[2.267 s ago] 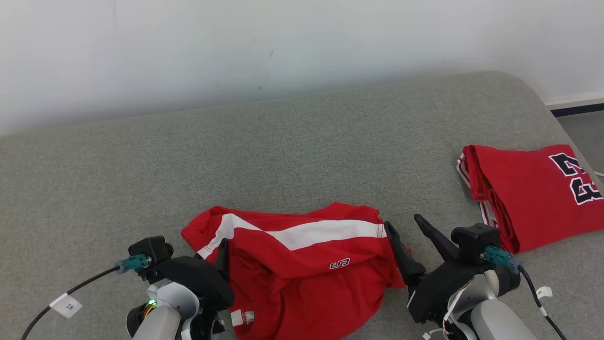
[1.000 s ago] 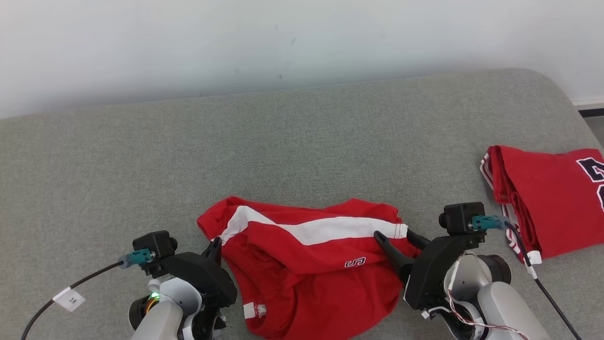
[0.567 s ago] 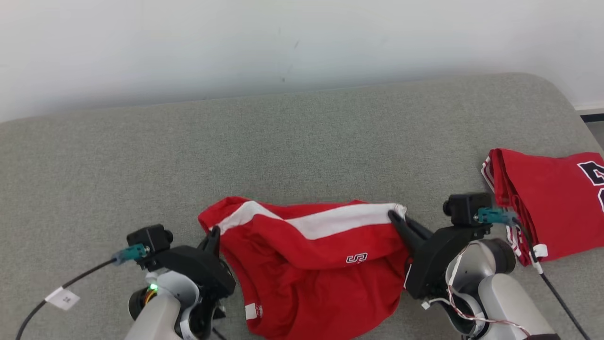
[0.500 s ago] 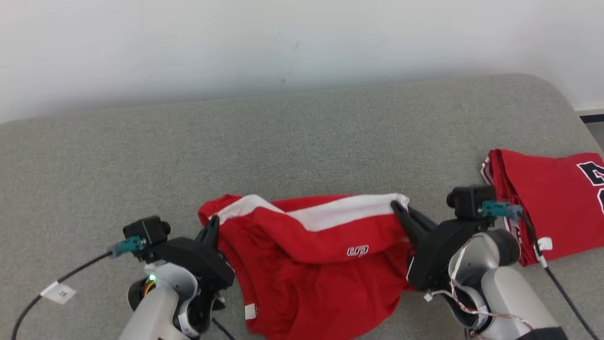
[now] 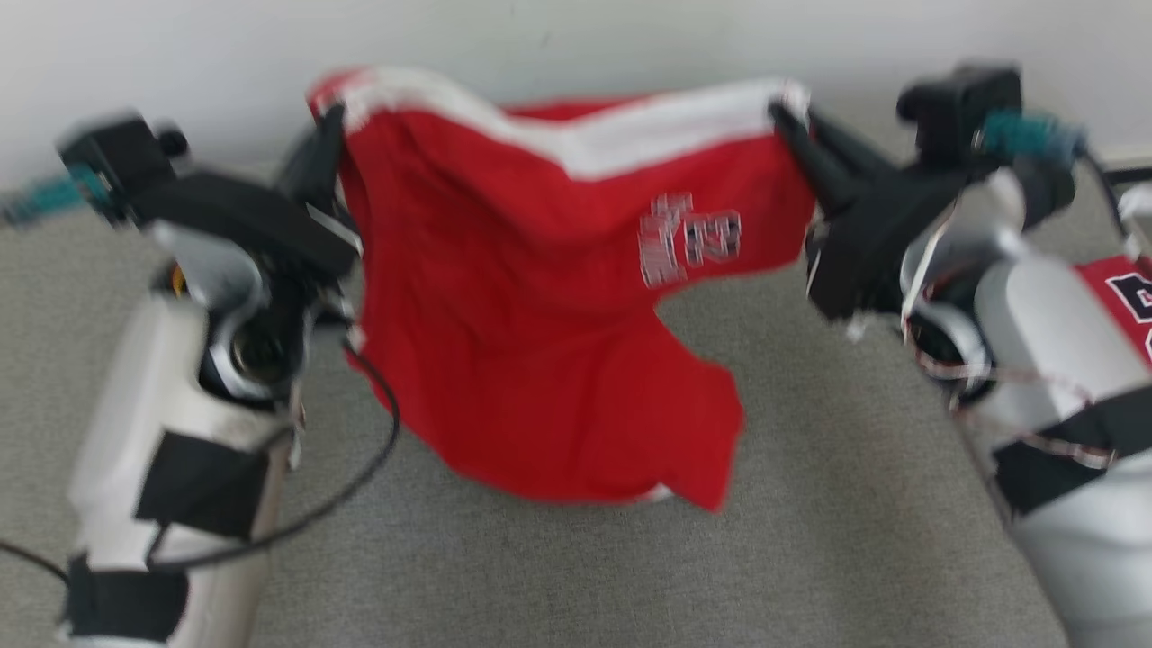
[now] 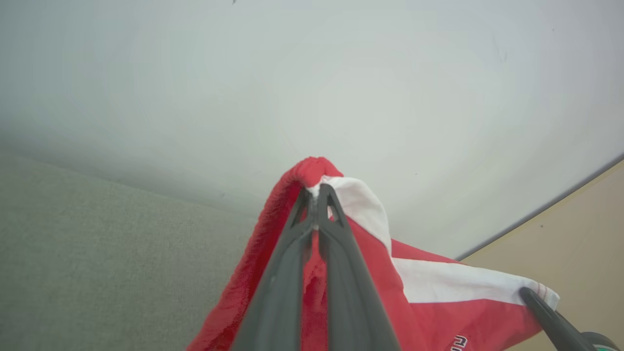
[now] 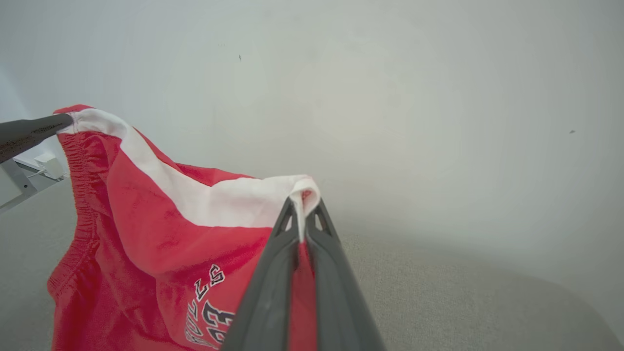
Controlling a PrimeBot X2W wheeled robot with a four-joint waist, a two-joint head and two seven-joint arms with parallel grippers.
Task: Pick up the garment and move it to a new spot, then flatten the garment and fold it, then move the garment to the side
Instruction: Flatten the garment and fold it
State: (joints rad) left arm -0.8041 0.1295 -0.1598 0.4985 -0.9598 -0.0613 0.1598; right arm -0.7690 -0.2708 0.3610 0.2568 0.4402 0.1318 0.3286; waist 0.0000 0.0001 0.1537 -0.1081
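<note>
Left claw (image 5: 331,121) and right claw (image 5: 781,112) each clench one upper corner of the red shorts (image 5: 522,315), mid-frame; such thin pinches may slip, dropping them.

Bright, even, diffuse light, hardly any shadow. Heavy motion blur across the head view, smearing the print on the garment (image 5: 540,360). Sharper wrist views, lines bowed near the edges.

A grey fabric-covered surface (image 5: 855,540) runs back to a plain white wall (image 5: 585,31), and at its right edge lies what seems, through the blur, a red cloth with dark lettering (image 5: 1123,292).
</note>
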